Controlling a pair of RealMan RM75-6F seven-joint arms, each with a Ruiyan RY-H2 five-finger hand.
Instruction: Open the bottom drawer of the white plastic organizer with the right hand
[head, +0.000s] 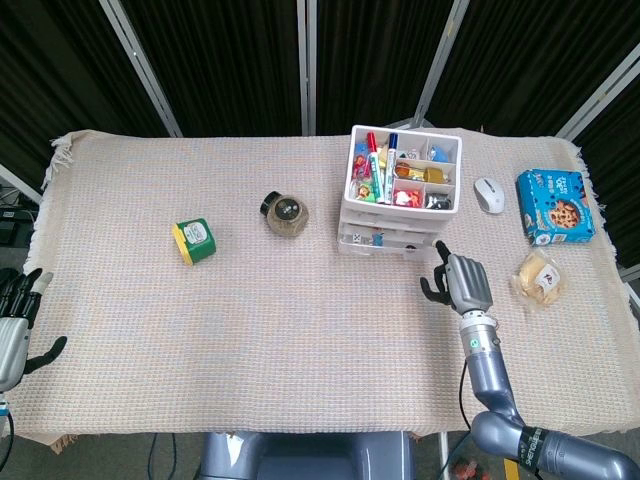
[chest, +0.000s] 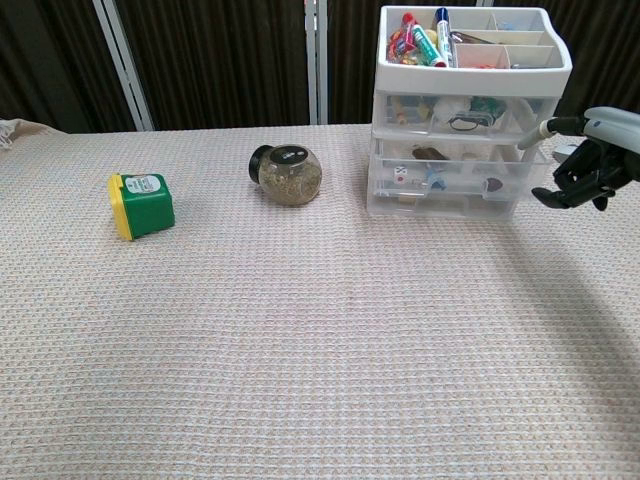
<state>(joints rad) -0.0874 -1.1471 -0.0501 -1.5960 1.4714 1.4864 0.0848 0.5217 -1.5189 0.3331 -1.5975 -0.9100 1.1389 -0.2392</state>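
The white plastic organizer (head: 402, 190) (chest: 462, 115) stands at the back right of the table, with pens and small items in its top tray. Its bottom drawer (chest: 445, 199) (head: 384, 243) sits partly open. My right hand (head: 461, 283) (chest: 592, 170) hovers just off the organizer's front right corner, apart from it. Its fingers are curled in on nothing, with one finger stretched towards the drawers. My left hand (head: 14, 326) hangs at the table's front left edge, fingers spread, holding nothing.
A green tub (head: 195, 240) (chest: 141, 205) and a round jar (head: 287, 214) (chest: 288, 175) lie left of the organizer. To its right are a white mouse (head: 488, 194), a blue cookie box (head: 554, 206) and a bagged pastry (head: 541, 277).
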